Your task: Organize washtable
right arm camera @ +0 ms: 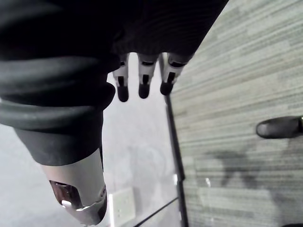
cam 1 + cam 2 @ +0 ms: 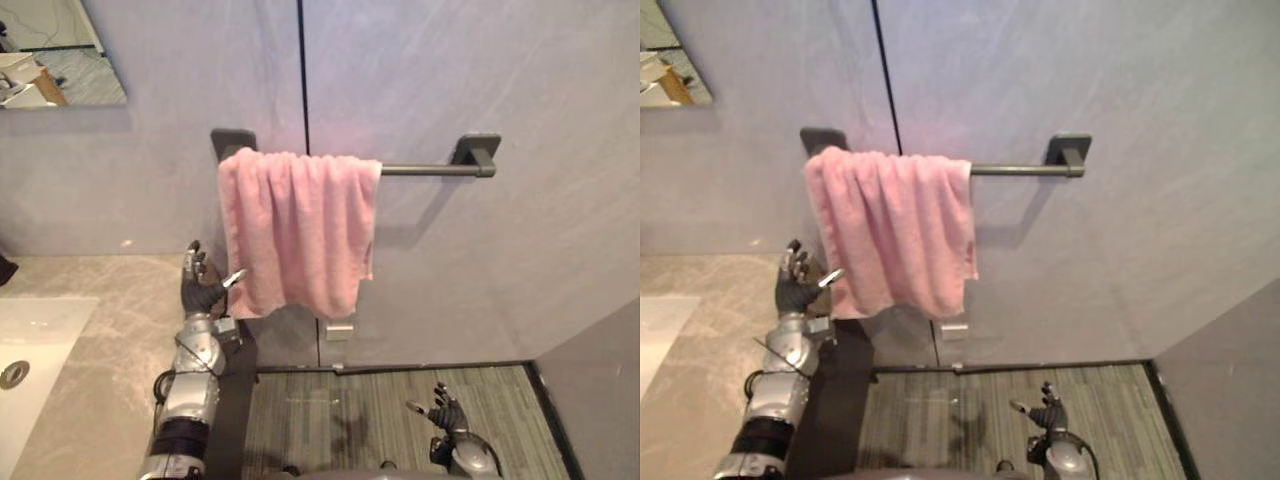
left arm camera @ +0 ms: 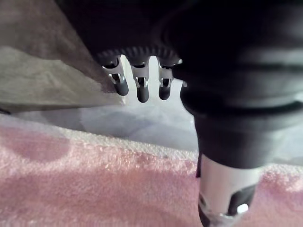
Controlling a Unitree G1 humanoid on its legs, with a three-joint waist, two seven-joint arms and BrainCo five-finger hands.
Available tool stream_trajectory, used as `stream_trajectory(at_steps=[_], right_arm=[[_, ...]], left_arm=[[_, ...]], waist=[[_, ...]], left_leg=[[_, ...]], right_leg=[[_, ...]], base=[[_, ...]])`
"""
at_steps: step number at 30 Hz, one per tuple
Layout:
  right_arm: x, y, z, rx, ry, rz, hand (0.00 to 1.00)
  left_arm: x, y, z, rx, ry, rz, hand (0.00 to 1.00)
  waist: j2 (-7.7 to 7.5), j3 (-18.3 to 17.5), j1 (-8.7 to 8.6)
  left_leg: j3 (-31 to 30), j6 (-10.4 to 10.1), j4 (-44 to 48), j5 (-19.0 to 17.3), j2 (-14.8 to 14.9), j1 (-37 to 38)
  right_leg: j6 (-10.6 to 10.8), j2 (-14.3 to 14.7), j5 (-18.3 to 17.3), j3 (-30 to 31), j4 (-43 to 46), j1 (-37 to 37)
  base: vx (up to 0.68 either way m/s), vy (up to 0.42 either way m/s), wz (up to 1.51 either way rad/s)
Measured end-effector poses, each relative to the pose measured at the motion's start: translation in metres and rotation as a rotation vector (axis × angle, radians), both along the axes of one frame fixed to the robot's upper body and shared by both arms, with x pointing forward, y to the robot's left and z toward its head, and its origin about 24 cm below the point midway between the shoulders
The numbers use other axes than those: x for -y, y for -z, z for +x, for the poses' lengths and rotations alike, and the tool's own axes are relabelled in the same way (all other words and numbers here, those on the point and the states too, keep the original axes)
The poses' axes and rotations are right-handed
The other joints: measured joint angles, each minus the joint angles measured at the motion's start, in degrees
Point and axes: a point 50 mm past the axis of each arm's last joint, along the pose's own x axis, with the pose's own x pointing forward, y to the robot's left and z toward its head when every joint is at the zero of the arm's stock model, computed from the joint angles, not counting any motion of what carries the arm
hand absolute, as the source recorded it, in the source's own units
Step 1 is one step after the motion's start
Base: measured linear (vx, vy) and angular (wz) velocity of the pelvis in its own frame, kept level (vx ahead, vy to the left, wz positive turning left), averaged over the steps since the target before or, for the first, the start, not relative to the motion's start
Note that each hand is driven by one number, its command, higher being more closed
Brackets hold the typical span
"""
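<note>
We judge the pink terry towel (image 2: 298,230) hung yet bunched on the dark metal rail (image 2: 430,170); our left hand (image 2: 203,285) and right hand (image 2: 445,410) have slack, empty fingers.

Dark towel bar (image 2: 430,170) on the grey wall (image 2: 500,80) carries a pink towel (image 2: 298,230), draped over its left end.

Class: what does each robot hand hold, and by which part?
Nothing. The left hand is open beside the towel; the right hand hangs open over the floor.
</note>
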Motion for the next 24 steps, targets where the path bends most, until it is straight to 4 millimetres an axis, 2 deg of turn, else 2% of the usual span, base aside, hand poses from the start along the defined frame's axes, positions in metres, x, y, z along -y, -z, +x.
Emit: stream_trajectory(at_steps=[3, 8, 9, 20, 22, 24], right_arm=[[-0.001, -0.003, 0.003, 0.023, -0.003, 0.002, 0.0], [-0.003, -0.004, 0.005, 0.03, -0.014, 0.006, 0.0], [-0.003, -0.004, 0.004, 0.029, -0.014, 0.006, 0.0], [-0.003, -0.011, 0.011, 0.072, -0.013, 0.005, 0.0], [-0.003, -0.017, 0.016, 0.111, -0.012, 0.004, 0.0], [-0.005, -0.036, 0.032, 0.223, -0.02, 0.002, 0.0]], left_arm=[[0.009, 0.011, -0.001, -0.056, 0.031, -0.002, 0.0], [0.007, 0.014, 0.001, -0.086, 0.039, 0.01, 0.0], [0.009, 0.015, 0.004, -0.097, 0.056, 0.012, 1.0], [0.015, 0.007, 0.018, -0.079, 0.083, 0.02, 1.0], [0.016, 0.006, 0.02, -0.073, 0.083, 0.019, 1.0], [0.016, 0.004, 0.02, -0.066, 0.081, 0.018, 1.0]], waist=[[-0.42, 0.2, -0.05], [-0.63, 0.0, -0.14], [-0.64, 0.0, -0.23], [-0.64, 0.0, -3.05], [-0.63, 0.0, -3.16], [-0.62, 0.0, -3.03]], left_leg=[[0.2, 0.0, -0.6, 0.0, -0.2, -0.2], [0.1, 0.2, -0.6, 0.1, -0.2, -0.4], [0.0, 0.2, -0.6, 0.2, -0.2, -0.4], [0.0, 0.2, -0.7, 0.2, -0.2, -0.4], [0.0, 0.2, -0.8, 0.2, -0.2, -0.4], [0.0, 0.2, -0.9, 0.2, -0.2, -0.5]], right_leg=[[0.0, 0.0, 0.5, 0.8, -0.3, -0.8], [0.0, 0.0, 0.8, 0.7, -0.9, -0.8], [0.0, 0.0, 0.8, 0.7, -0.9, -0.8], [-0.1, 0.1, 0.9, 0.8, -0.9, -0.8], [-0.1, 0.1, 1.0, 1.0, -0.9, -1.0], [-0.1, 0.2, 1.1, 1.8, -0.9, -1.6]], base=[[-0.02, 0.001, -0.14], [0.0, -0.003, -0.01], [0.0, 0.0, 0.0], [0.0, -0.003, 0.0], [-0.02, -0.022, -0.06], [-0.02, -0.024, -0.16]])
